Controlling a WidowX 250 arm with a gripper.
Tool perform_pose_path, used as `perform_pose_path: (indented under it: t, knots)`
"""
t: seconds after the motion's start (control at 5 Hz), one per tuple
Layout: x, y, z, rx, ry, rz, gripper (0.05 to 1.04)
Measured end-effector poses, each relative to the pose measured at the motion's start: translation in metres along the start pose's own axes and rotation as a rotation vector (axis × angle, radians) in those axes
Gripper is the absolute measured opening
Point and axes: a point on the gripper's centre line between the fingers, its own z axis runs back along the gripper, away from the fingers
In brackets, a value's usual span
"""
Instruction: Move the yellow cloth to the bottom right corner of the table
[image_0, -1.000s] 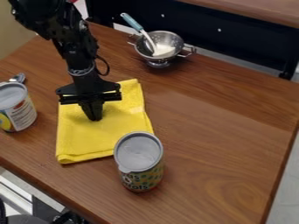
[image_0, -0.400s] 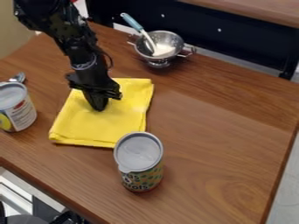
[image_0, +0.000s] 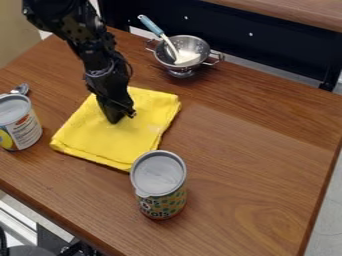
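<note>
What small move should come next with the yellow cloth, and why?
Probably nudge the gripper toward the view's right first: it is down on the yellow cloth, and the nearer can stands at the cloth's near edge, on the way to the bottom right corner.

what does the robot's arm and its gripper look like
The arm is black all over, built of chunky jointed segments, with a dark cable looping out beside its lower part and a thin greyish ring above the gripper. The jaws are black too.
</note>
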Motion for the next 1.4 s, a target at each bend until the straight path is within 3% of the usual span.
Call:
perform_pose_path:
  t: [0.4, 0.8, 1.4]
  knots:
    - [-0.014, 0.009, 0.002, -0.067, 0.013, -0.047, 0.053]
    - [-0.038, 0.009, 0.005, -0.096, 0.008, -0.118, 0.053]
    - [-0.069, 0.001, 0.009, -0.100, 0.023, -0.106, 0.053]
